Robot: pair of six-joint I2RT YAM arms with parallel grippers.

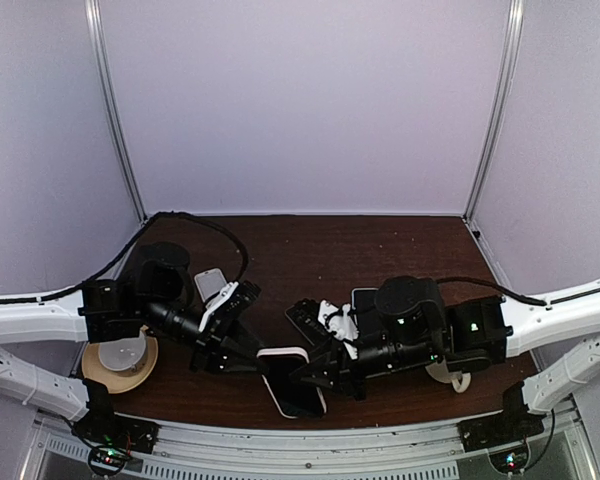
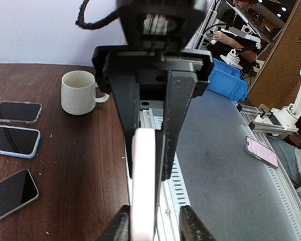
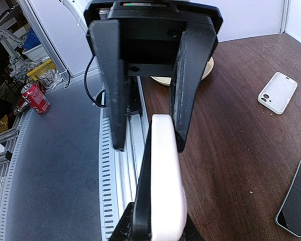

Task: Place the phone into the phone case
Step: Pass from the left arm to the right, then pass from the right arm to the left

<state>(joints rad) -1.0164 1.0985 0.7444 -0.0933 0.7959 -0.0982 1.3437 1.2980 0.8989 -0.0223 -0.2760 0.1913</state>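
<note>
A black phone [image 1: 292,388] lies against a white phone case [image 1: 283,353], and the pair is held on edge high above the table's front edge. I cannot tell whether the phone sits fully in the case. My left gripper [image 1: 263,362] comes in from the left and is opening around one end. In the left wrist view its fingers are on both sides of the case [image 2: 143,191]. My right gripper [image 1: 315,375] surrounds the other end. In the right wrist view one finger [image 3: 183,100] touches the case [image 3: 165,191], while a gap shows between the other finger and the phone [image 3: 143,191].
Three spare phones [image 2: 16,112] [image 2: 14,140] [image 2: 10,193] and a cream mug [image 2: 79,92] lie on the brown table. Another white case [image 3: 277,93] lies to the left. A beige round dish [image 1: 120,362] sits front left. The metal rail [image 1: 310,440] runs just beneath.
</note>
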